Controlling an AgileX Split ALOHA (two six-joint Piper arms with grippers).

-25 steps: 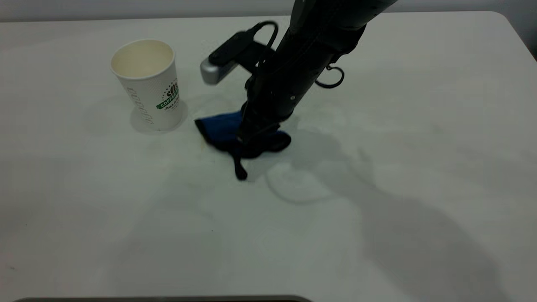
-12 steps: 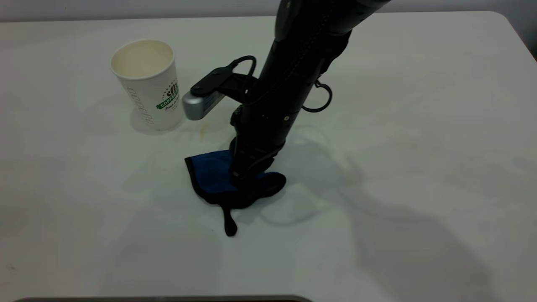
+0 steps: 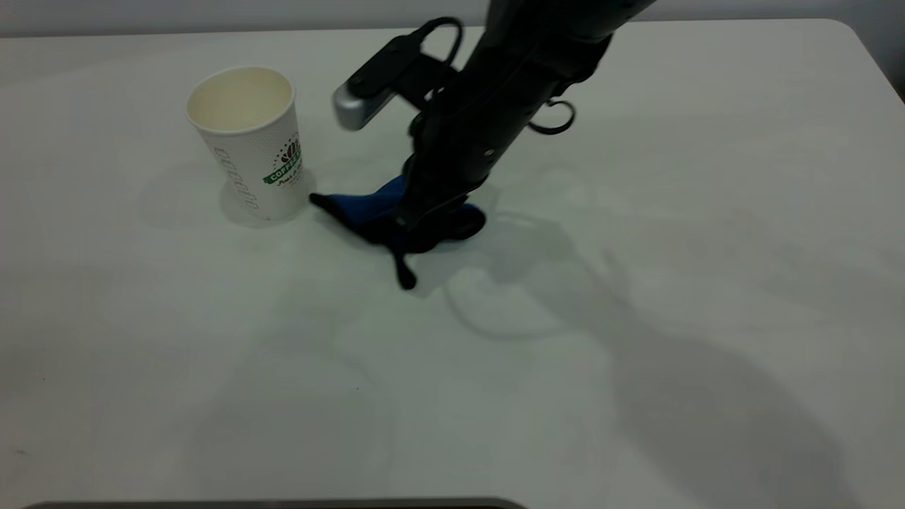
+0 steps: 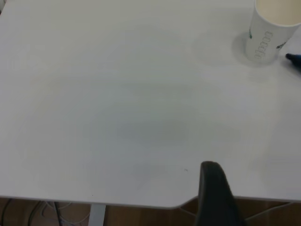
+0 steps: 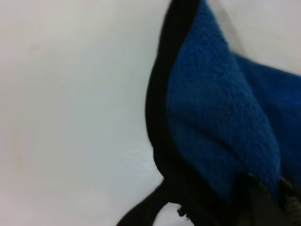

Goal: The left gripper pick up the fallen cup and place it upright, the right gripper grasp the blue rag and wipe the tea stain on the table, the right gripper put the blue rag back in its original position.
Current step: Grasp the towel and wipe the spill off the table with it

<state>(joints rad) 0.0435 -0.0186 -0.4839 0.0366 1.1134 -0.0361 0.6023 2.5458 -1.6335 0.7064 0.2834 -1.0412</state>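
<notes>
We see the black sleeved right gripper (image 3: pixel 413 223) clamped on the bunched blue rag (image 3: pixel 368 205). The rag lies just beside the upright white paper cup (image 3: pixel 249 141). The left gripper's opening we cannot tell.

**Lettering on the cup**

The cup (image 3: pixel 249 145), standing upright, carries a green banner where "COFFE" can be read, the rest turning out of sight. The small script under it and the grey vertical lettering are not legible.

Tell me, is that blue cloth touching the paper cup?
Apart. The exterior view shows a thin strip of white table between the blue rag's tip and the upright cup's base.
</notes>
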